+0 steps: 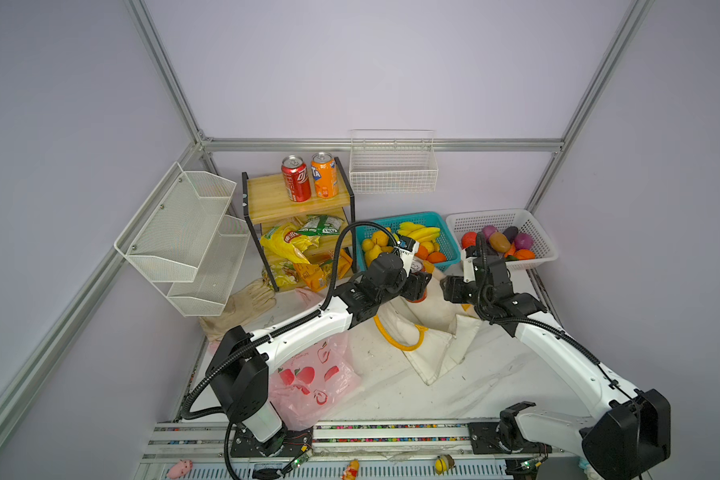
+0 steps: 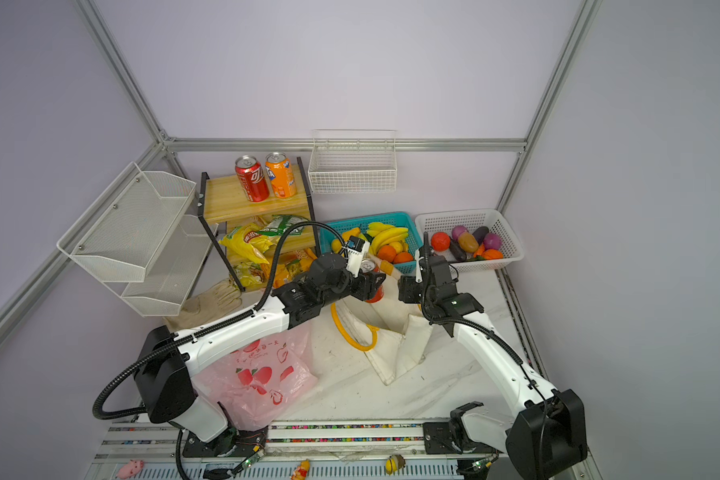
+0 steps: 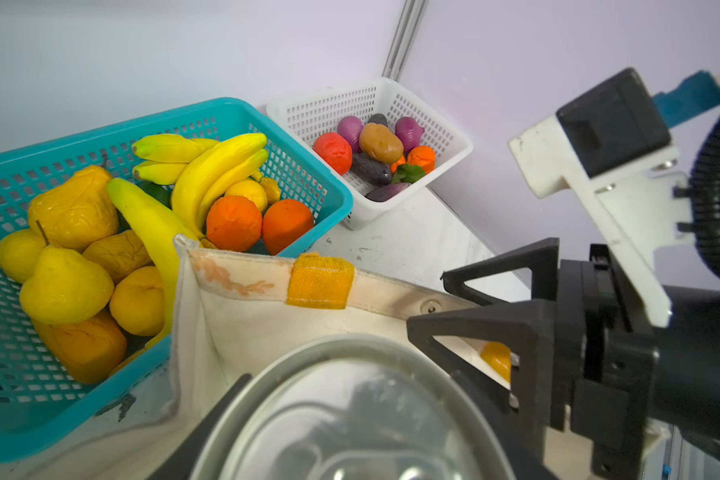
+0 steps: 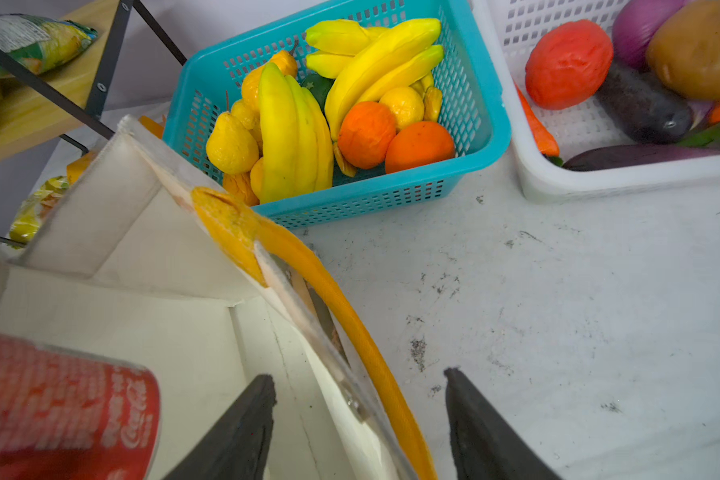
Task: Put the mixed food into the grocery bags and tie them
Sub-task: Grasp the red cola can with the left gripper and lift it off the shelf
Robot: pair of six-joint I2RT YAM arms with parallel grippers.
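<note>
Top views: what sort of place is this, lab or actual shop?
Most likely a robot lab cell staged as a mock grocery, not a real shop: bare aluminium frame around plain walls, a teal basket of plastic toy fruit, a wooden shelf holding snack packets.

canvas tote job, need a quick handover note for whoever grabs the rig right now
Left gripper: shut on a red cola can, at the canvas tote's open mouth, not released.
Right gripper: open, jaws astride the tote's rim and yellow handle.
Elsewhere: second red cola can on the wooden shelf's top; yellow and orange toy fruits in the teal basket; pink apple-print bag crumpled by the left arm's base, untied.
Done: nothing seen bagged yet.
Left: drop this can, bag the rest, tie both bags.
</note>
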